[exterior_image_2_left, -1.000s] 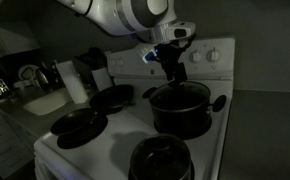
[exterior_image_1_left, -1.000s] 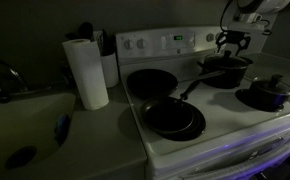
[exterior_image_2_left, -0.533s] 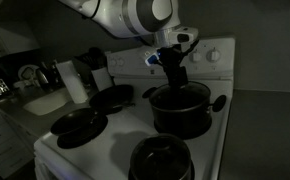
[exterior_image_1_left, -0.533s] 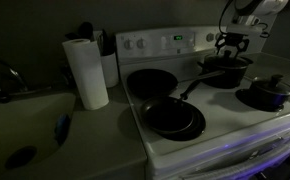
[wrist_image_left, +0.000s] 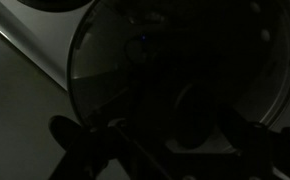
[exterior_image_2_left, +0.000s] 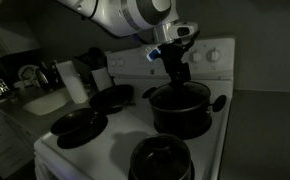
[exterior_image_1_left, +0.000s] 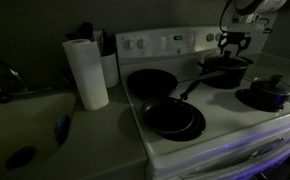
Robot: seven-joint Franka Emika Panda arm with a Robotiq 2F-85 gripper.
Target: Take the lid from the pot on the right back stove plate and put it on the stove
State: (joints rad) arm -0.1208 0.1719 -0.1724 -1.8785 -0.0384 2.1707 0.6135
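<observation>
The wide dark pot point(exterior_image_1_left: 225, 70) point(exterior_image_2_left: 180, 110) stands on the right back plate of the white stove point(exterior_image_1_left: 235, 125) point(exterior_image_2_left: 120, 125). The wrist view looks straight down on the round glass lid point(wrist_image_left: 145, 60), which fills most of the frame; its dark knob point(wrist_image_left: 190, 115) lies between my fingers. My gripper point(exterior_image_1_left: 232, 42) point(exterior_image_2_left: 175, 62) point(wrist_image_left: 170, 150) hangs just above the pot. Its jaws stand wide apart, one on each side of the knob, and hold nothing. The wrist view is very dark, so I cannot tell whether they touch the lid.
A smaller dark pot with a knobbed lid point(exterior_image_1_left: 268, 93) point(exterior_image_2_left: 160, 160) sits on the front plate beside the big pot. Two flat frying pans point(exterior_image_1_left: 150, 82) point(exterior_image_1_left: 175, 118) fill the other plates. A paper towel roll point(exterior_image_1_left: 85, 72) and a sink point(exterior_image_1_left: 25, 125) lie beside the stove.
My gripper has shifted slightly over the pot, a touch lower and toward the right side of the stove. The pots and pans have not moved.
</observation>
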